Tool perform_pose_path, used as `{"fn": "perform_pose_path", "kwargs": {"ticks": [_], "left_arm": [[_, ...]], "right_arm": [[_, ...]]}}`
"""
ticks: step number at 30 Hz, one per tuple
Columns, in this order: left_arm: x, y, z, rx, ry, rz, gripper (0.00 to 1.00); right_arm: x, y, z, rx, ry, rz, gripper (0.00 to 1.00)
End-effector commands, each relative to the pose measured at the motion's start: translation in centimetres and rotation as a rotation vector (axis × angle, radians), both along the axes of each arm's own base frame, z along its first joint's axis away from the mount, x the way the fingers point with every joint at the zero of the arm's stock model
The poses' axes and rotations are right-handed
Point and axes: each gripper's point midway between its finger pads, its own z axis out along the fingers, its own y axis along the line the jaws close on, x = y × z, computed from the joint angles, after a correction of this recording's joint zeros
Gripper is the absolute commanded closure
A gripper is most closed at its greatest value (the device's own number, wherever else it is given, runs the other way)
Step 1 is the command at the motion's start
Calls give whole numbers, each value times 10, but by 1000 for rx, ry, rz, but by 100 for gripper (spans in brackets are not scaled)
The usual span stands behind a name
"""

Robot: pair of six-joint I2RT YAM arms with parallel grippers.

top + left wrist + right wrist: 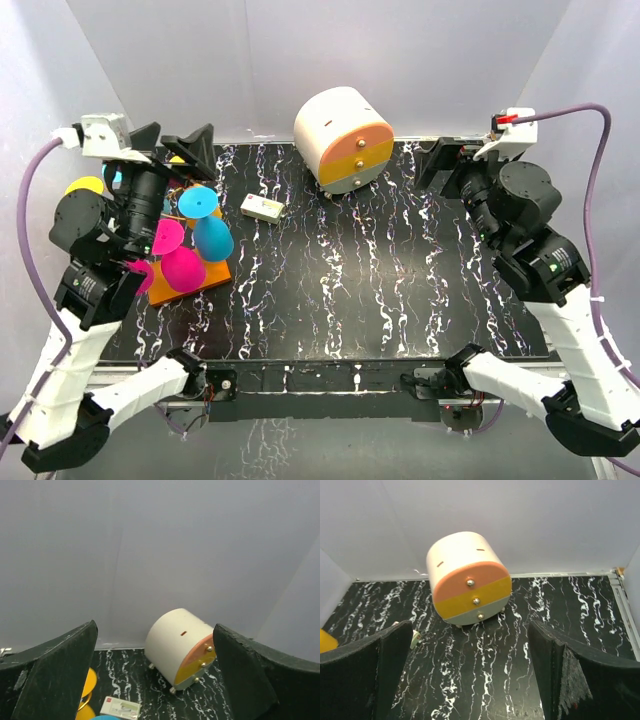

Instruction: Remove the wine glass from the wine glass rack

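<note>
The wine glass rack stands at the table's left, its orange base plate showing under the glasses. Cyan, magenta and yellow wine glasses crowd around the post, which my left arm hides. My left gripper is open and empty, raised above the rack's far side and touching no glass. In the left wrist view, yellow glass parts show by the left finger. My right gripper is open and empty at the far right, away from the rack.
A white-and-orange round drawer cabinet lies at the back centre; it also shows in the left wrist view and the right wrist view. A small white box lies between rack and cabinet. Grey walls enclose the black marbled table.
</note>
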Motion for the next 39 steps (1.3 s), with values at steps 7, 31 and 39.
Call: {"fn": "perform_pose_path", "kwargs": {"ticks": [7,31,39], "left_arm": [[-27,68,-17,-103,176,128,1],[-102,76,-52,-188,341,98,1],[-105,77,-67,-195,396,112,1]], "right_arm": [[14,-8,-32,113,53,-25,2],[32,168,-62,882,351,751,2],[11,266,-58,1033,505,985,7]]}}
